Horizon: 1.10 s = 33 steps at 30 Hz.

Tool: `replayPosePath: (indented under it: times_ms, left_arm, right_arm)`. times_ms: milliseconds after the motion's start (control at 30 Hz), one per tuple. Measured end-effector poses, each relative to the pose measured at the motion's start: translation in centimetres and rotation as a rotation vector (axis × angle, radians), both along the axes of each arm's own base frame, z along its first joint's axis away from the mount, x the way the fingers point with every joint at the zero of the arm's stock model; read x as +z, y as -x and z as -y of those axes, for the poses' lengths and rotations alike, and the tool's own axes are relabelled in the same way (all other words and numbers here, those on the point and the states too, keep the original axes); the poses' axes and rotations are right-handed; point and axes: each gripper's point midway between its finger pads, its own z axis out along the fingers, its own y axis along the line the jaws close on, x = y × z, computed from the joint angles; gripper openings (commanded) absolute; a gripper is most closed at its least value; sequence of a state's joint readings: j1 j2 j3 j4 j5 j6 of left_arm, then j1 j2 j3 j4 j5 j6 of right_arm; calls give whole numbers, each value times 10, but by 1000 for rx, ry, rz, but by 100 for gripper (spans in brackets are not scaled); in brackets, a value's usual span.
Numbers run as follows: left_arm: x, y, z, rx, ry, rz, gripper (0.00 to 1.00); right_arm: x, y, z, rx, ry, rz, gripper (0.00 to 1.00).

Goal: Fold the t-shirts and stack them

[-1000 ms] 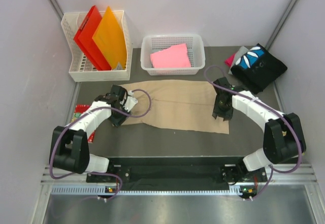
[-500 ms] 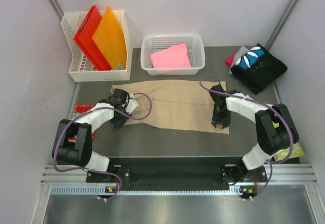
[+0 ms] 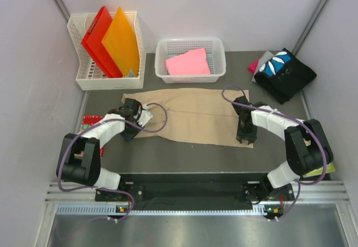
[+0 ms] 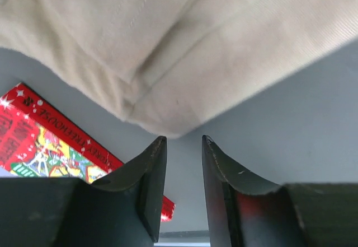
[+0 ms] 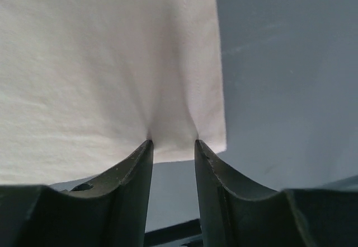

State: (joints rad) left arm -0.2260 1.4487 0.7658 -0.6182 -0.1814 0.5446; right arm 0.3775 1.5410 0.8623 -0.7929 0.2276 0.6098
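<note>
One tan t-shirt (image 3: 190, 115) lies flat on the table (image 3: 184, 154), long axis running left to right. The right gripper (image 5: 172, 141) is part open at its near right corner, and the cloth puckers there. The left gripper (image 4: 183, 139) is narrowed at the bunched left edge; can't tell if it's caught. There's also one pink t-shirt (image 3: 188, 63) in a basket (image 3: 162, 48) and one black t-shirt (image 3: 285, 76) far right.

t-shirts (image 3: 196, 115) — 5 | baskets (image 3: 190, 79) — 2 | folders (image 3: 120, 40) — 2 | arms (image 3: 106, 126) — 2
</note>
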Motion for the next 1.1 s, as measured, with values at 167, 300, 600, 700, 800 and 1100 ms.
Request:
replayPosePath:
  times_ms: [167, 300, 600, 700, 800, 1100]
  left_arm:
    - [14, 3, 1, -7, 17, 29, 51]
    - [25, -4, 1, -3, 12, 52, 59]
    - [22, -14, 4, 6, 13, 28, 49]
    - [12, -9, 4, 16, 11, -14, 48]
    - [10, -4, 4, 23, 8, -33, 51]
    - [-1, 10, 0, 39, -1, -65, 50]
  right_arm:
    - [4, 11, 12, -4, 37, -28, 36]
    - [8, 13, 18, -5, 61, -36, 36]
    - [18, 1, 25, -27, 76, -1, 36]
    - [19, 1, 30, -39, 87, 4, 36]
    - [22, -1, 34, -53, 93, 18, 37]
    - [12, 5, 36, -74, 78, -1, 36]
